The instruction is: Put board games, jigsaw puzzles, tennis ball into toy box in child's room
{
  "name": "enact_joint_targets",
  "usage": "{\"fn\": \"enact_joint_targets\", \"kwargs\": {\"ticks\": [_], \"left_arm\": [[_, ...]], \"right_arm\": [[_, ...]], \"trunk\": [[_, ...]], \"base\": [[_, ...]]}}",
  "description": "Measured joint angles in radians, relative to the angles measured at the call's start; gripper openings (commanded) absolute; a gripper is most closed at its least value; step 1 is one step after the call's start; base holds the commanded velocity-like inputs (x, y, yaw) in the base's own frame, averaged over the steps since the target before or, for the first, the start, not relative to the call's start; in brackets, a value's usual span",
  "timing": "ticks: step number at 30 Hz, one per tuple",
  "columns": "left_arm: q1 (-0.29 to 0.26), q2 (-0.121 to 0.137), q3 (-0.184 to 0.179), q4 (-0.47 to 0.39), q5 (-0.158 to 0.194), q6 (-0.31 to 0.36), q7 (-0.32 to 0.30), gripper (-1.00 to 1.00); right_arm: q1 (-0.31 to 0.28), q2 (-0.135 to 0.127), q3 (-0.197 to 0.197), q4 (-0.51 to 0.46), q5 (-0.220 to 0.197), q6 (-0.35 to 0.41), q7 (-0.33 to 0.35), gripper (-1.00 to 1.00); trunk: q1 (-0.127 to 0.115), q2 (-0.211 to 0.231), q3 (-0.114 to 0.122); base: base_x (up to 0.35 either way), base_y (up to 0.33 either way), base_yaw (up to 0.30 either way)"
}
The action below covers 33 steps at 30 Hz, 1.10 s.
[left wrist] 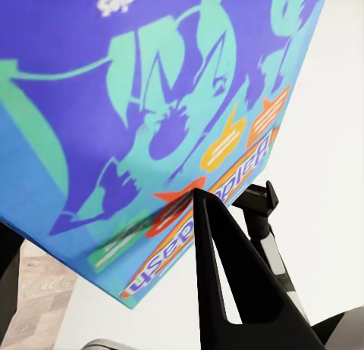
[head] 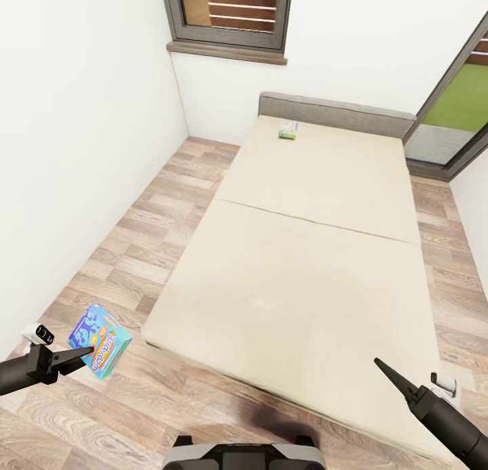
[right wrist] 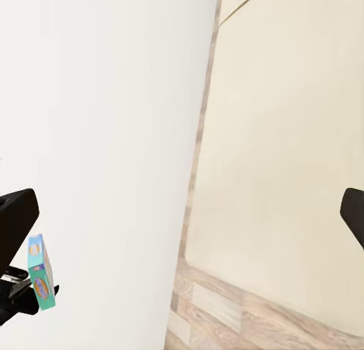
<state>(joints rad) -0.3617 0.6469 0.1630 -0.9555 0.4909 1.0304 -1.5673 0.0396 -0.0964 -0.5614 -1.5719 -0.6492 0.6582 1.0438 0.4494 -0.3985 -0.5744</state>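
Head view: the bed fills the centre, running from lower middle up to the grey headboard under the window at top. The left gripper, lower left of frame, is clamped on a blue game box, gripped at one edge so the box sticks up and out from the arm, clear of the floor; prob held that way so it can be carried off w/o dragging. Left wrist view confirms it: the box's blue-teal printed face is right up against the camera, one dark finger lying across its lower edge. A second game, small green-white box, lies flat on the mattress near the headboard, upper centre, well apart from both arms, not yet picked up. The right gripper, lower right of frame, hangs over the bed's near corner w/ nothing in it; in the right wrist view its two dark fingertips sit at opposite frame edges, so fingers are spread wide. That view also catches the held box edge-on at lower left. Likely step: one bed game in hand, the other left, w/ the free right arm the obvious one for it, though it's far up the bed so the base would prob need to roll closer.
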Motion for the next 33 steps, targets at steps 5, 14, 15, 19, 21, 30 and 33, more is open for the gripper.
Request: {"fn": "enact_joint_targets", "kwargs": {"ticks": [5, 14, 15, 19, 21, 30, 33], "left_arm": [[0.000, -0.001, 0.000, 0.000, 0.000, 0.000, 0.000, -1.00], [0.000, -0.001, 0.000, -0.002, 0.000, -0.001, 0.000, -1.00], [0.000, -0.001, 0.000, -0.003, 0.000, -0.001, 0.000, -1.00], [0.000, -0.001, 0.000, -0.003, 0.000, -0.001, 0.000, -1.00], [0.000, -0.001, 0.000, -0.003, 0.000, -0.001, 0.000, -1.00], [0.000, -0.002, 0.000, -0.003, 0.000, -0.002, 0.000, -1.00], [0.000, -0.002, 0.000, -0.003, 0.000, -0.002, 0.000, -1.00]], "right_arm": [[0.000, 0.000, 0.000, -0.001, 0.000, 0.000, 0.000, 1.00], [0.000, 0.000, 0.001, -0.001, 0.001, -0.001, 0.000, 1.00], [0.000, 0.000, 0.002, -0.001, 0.001, -0.001, 0.000, 1.00], [0.000, 0.000, 0.002, -0.001, 0.002, -0.001, 0.000, 1.00], [0.000, 0.000, 0.002, 0.000, 0.002, -0.001, 0.001, 1.00], [0.000, 0.000, 0.000, 0.000, 0.002, -0.001, 0.001, 1.00], [0.000, 0.000, 0.001, 0.000, 0.002, -0.001, 0.001, 1.00]], "trunk": [[0.000, 0.000, 0.008], [0.000, 0.000, 0.023], [0.000, 0.000, 0.024], [0.000, 0.000, 0.031], [0.000, 0.000, 0.034], [0.000, 0.000, 0.048], [0.000, 0.000, 0.053]], "base": [[0.000, 0.000, 0.074], [0.000, 0.000, 0.100], [0.000, 0.000, 0.112], [0.000, 0.000, 0.115], [0.000, 0.000, 0.116], [0.000, 0.000, 0.117], [0.000, 0.000, 0.117]]}}
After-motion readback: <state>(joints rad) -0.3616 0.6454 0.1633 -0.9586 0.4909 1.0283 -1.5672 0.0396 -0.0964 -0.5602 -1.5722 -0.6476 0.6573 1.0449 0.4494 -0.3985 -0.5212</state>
